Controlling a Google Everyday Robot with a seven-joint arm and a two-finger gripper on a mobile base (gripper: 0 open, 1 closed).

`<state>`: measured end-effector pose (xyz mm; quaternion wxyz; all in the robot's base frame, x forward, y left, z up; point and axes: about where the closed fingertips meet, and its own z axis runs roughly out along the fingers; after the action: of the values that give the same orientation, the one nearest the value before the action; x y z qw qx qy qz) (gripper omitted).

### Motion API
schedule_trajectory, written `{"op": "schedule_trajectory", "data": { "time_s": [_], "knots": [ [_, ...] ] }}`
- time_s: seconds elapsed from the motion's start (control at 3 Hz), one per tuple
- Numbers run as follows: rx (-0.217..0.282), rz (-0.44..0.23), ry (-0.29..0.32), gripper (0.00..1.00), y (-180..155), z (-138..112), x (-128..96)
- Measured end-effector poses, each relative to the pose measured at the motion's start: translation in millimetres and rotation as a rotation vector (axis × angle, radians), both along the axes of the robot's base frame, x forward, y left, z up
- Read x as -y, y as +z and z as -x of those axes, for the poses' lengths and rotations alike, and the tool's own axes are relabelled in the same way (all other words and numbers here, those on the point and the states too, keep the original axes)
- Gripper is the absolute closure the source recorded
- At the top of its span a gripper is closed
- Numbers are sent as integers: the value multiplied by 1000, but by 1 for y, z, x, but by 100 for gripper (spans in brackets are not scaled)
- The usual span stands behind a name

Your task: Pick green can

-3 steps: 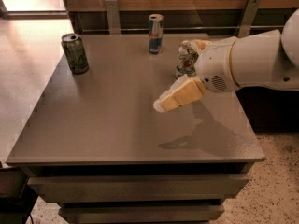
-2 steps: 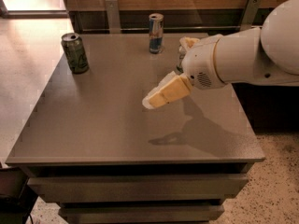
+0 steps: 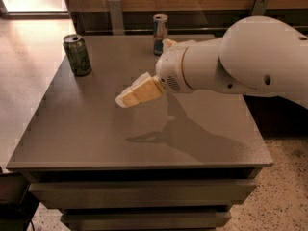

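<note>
The green can [image 3: 77,55] stands upright near the far left corner of the grey table [image 3: 86,129]. It has a dark olive body with pale markings and a silver top. My gripper [image 3: 126,97] hangs above the middle of the table, pointing left, to the right of the can and nearer the camera, well apart from it. The white arm [image 3: 231,61] reaches in from the right. The gripper holds nothing that I can see.
A slim blue-and-silver can [image 3: 160,34] stands at the table's far edge, just behind the arm's wrist. A wooden wall with metal brackets [image 3: 115,13] runs behind the table. Light floor lies to the left, speckled floor at the lower right.
The arm and gripper have moved left across the table, closer to the green can. Both cans have stayed in place.
</note>
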<state>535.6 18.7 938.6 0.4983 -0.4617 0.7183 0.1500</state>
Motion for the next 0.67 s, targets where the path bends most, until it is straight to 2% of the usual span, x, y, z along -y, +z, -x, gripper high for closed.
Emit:
{"op": "schedule_trajectory", "data": {
  "time_s": [0.33, 0.67],
  "knots": [
    [18, -71, -44, 0, -10, -13, -20],
    [50, -151, -63, 0, -13, -38, -36]
  ]
}}
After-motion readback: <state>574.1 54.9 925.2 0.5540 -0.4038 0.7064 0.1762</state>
